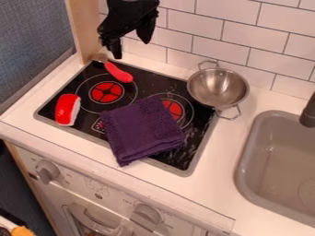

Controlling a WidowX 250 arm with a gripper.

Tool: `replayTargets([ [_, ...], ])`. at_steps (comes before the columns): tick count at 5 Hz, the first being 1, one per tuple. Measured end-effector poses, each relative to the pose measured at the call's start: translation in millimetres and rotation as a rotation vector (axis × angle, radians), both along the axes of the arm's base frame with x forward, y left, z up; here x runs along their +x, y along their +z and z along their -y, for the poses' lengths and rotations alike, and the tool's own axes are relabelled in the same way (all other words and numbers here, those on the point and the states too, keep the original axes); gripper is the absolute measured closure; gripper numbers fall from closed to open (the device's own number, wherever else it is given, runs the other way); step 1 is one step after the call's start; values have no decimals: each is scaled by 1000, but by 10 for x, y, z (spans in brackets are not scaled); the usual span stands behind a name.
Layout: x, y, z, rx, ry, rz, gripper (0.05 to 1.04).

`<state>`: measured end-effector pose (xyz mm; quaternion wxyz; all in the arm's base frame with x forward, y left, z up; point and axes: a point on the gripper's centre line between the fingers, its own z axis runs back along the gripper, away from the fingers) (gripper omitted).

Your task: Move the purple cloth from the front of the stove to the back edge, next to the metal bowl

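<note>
The gripper (131,48) hangs spread near a red-handled utensil (118,73); purple cloth (142,130) covers stovetop (178,161); faint print (128,201).

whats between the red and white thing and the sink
A folded purple cloth, on the stovetop, lies between them, as the camera view shows.
</note>
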<state>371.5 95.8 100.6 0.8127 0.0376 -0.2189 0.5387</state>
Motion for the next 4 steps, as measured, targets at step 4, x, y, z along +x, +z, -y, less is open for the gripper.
replayTargets([
  [4, -604, -141, 376, -48, -113, -54, 83],
])
